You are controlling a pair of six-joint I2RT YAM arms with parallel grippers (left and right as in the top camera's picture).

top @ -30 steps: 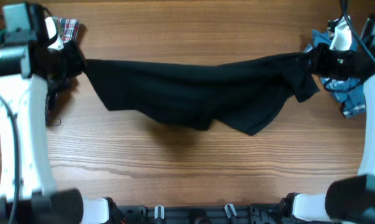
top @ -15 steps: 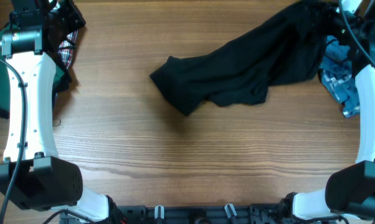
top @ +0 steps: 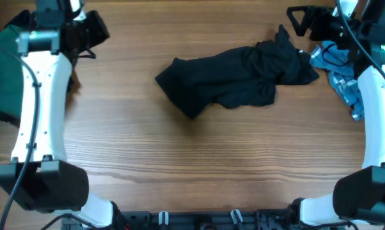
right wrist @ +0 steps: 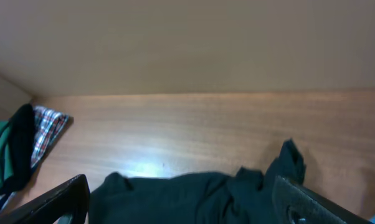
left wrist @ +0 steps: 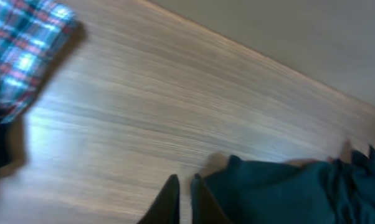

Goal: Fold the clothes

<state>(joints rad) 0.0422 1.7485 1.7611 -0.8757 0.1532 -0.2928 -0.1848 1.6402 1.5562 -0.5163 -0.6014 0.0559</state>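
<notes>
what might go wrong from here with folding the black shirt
1. The black shirt lies in a bunched heap with overlapping folds. A pinch may catch several layers, so it may not spread flat.
2. Its right end lies right beside the blue garment, so the open right hand may snag both.

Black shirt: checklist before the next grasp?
1. Black shirt free of both grippers: ok.
2. Shirt lying flat: not ok, it is bunched in a heap on the table.
3. Right gripper open and empty: ok.
4. Left gripper open for a grasp: not ok, it is shut and empty.
5. Blue garment apart from the shirt: cannot tell, their edges meet or nearly meet.
</notes>
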